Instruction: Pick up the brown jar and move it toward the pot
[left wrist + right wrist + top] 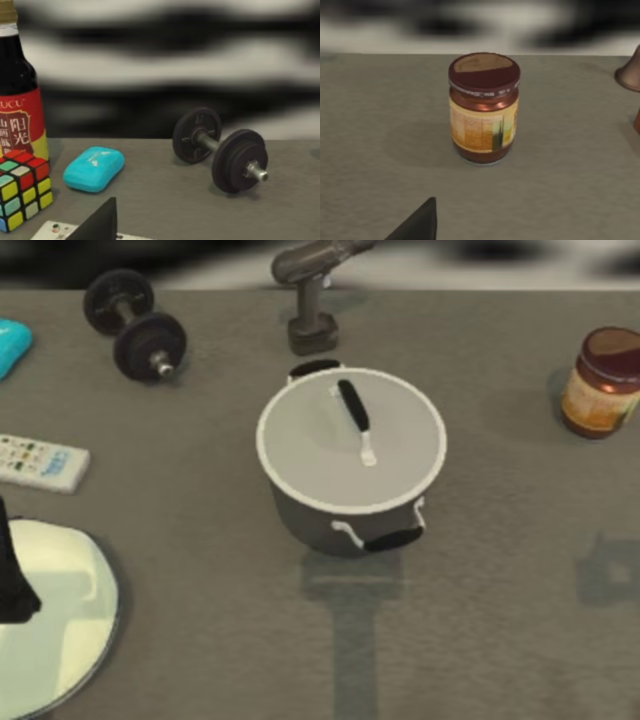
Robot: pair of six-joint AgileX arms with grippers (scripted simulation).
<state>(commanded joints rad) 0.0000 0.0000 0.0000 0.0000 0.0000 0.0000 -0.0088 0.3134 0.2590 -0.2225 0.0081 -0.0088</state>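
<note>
The brown jar (600, 382) stands upright at the far right of the table, with a dark reddish lid and an orange-yellow label. The right wrist view shows the jar (484, 107) straight ahead of my right gripper (462, 231), well apart from it. Only one dark finger (421, 225) shows, with bare table beside it and nothing held. The right arm itself is outside the top view. The pot (350, 462), grey with a white-rimmed lid and black handles, sits mid-table, well left of the jar. My left arm (15, 580) is parked at the left edge, its gripper (200, 232) open and empty.
A dumbbell (135, 325) and a teal soap-like block (10, 345) lie at the back left, a drill (310, 295) behind the pot. A remote (40, 462) and a pale plate (60, 640) are at the left. A copper bell (630, 75) stands near the jar.
</note>
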